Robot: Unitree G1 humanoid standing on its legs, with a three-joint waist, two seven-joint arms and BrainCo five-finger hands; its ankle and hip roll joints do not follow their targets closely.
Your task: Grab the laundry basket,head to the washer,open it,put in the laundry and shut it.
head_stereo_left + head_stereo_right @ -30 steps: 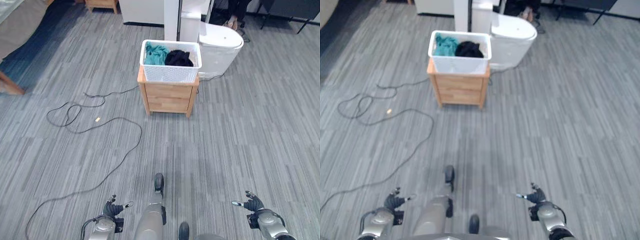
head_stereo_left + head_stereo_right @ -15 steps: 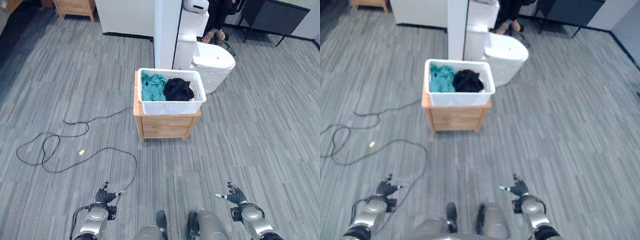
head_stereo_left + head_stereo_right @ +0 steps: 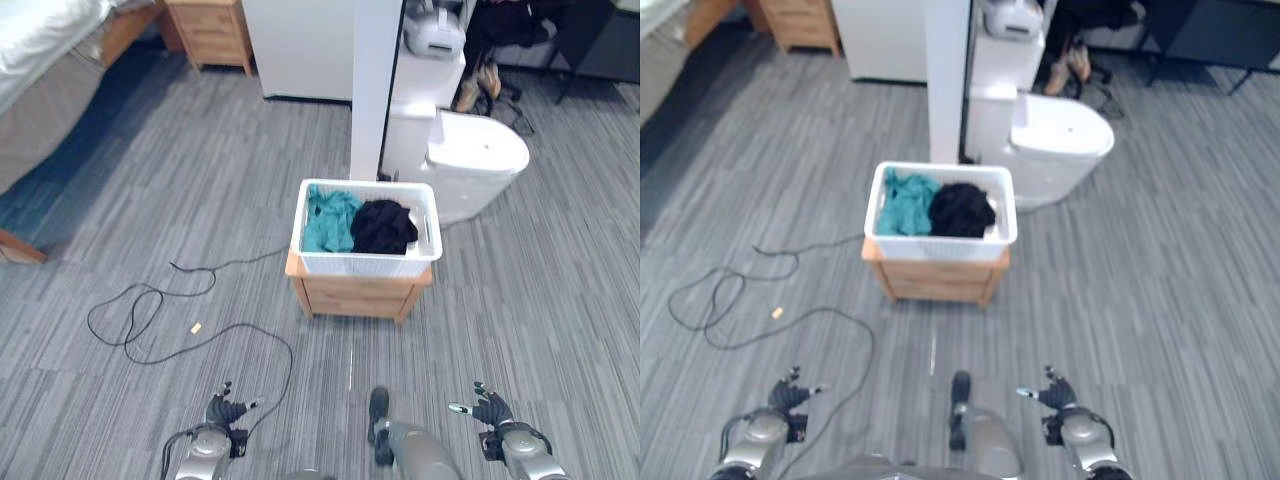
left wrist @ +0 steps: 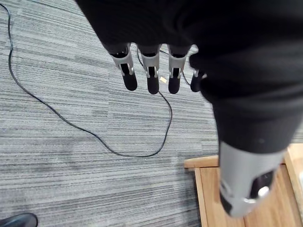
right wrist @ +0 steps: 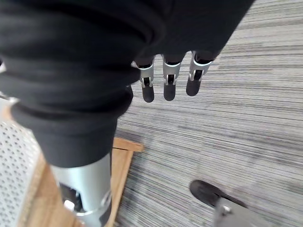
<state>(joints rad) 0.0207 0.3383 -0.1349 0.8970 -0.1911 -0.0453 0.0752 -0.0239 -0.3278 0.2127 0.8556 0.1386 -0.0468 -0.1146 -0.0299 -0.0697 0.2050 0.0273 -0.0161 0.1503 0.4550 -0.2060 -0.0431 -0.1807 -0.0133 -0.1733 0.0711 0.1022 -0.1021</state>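
A white perforated laundry basket (image 3: 365, 265) stands on a low wooden cabinet (image 3: 357, 297) in the middle of the floor ahead. Inside it lie a teal cloth (image 3: 325, 220) and a black cloth (image 3: 385, 226). Behind it at the right is a white rounded appliance (image 3: 482, 165). My left hand (image 3: 222, 414) hangs low at the bottom left, far short of the basket, its fingers (image 4: 149, 71) straight and holding nothing. My right hand (image 3: 495, 411) hangs at the bottom right, its fingers (image 5: 165, 78) likewise straight and empty.
A white pillar (image 3: 376, 90) rises just behind the basket. A bed (image 3: 45, 60) and a wooden nightstand (image 3: 215, 30) stand at the far left, and a person's legs (image 3: 485, 70) show by a chair at the back. Grey carpet lies between me and the cabinet.
The whole picture has shifted, so the camera has moved; the basket sits a little right of where it was. Both hands stay low, open and empty.
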